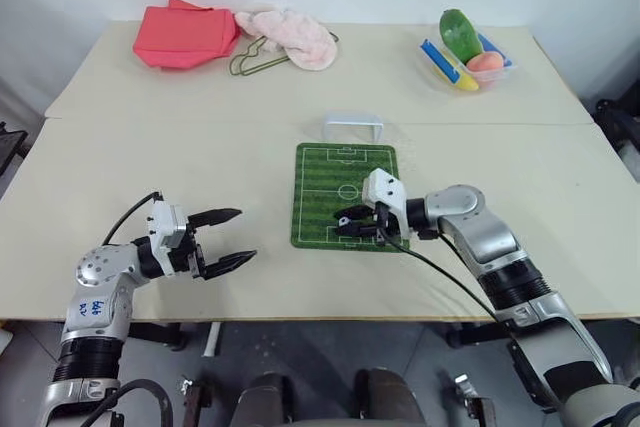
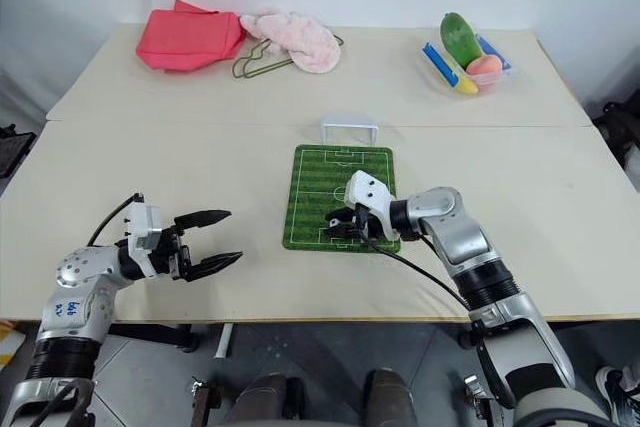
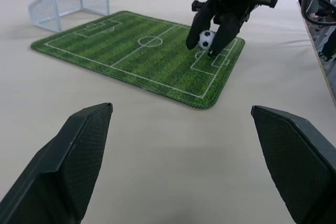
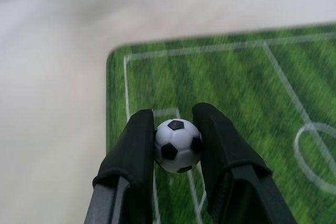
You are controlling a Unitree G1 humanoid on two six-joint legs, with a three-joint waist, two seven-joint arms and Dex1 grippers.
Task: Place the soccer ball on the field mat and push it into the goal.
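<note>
Green mat (image 1: 345, 194) is lying on your table (image 1: 150, 147), and your right gripper (image 4: 177, 148) is pinching the ball (image 4: 177, 146) over it.

Going by size: the table is carrying the mat at centre, with the goal (image 1: 352, 128) standing just beyond the mat's far edge. Your left gripper (image 1: 228, 238) is hovering well to the mat's left, fingers spread apart and holding nothing. Your right gripper is clamping the ball between both fingers above the mat's near end, by the penalty box.

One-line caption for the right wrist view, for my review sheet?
Right gripper pinching the soccer ball above the near end of the field mat.
</note>
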